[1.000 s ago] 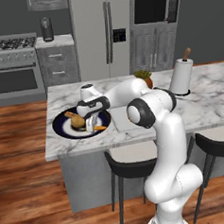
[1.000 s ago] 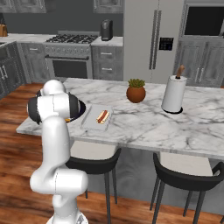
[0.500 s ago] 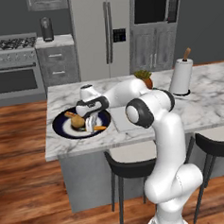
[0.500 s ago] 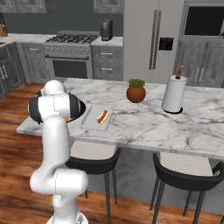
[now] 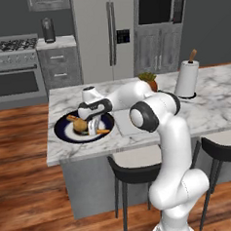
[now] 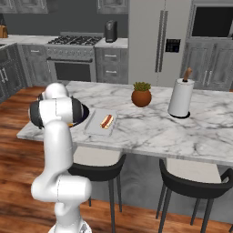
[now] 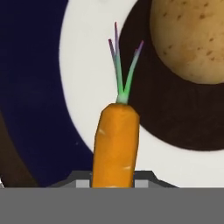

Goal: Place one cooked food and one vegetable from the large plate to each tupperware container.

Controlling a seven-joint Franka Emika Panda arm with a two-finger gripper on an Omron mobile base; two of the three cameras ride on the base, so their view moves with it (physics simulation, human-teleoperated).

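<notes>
- Nothing has visibly moved since a second ago: arm and food sit as before.
- Left of the left base frame, the large round dark navy plate [image 5: 65,130] lies on the white marble counter [image 5: 214,105]; the gripper [image 5: 92,127] hangs over it.
- Hand frame: an orange carrot [image 7: 116,144] is held between the gripper fingers over the plate, a brown potato [image 7: 192,37] upper right.
- Centre-left of the right base frame, a translucent pale-grey rectangular tupperware container [image 6: 93,126] holds a hot dog [image 6: 106,121].
</notes>
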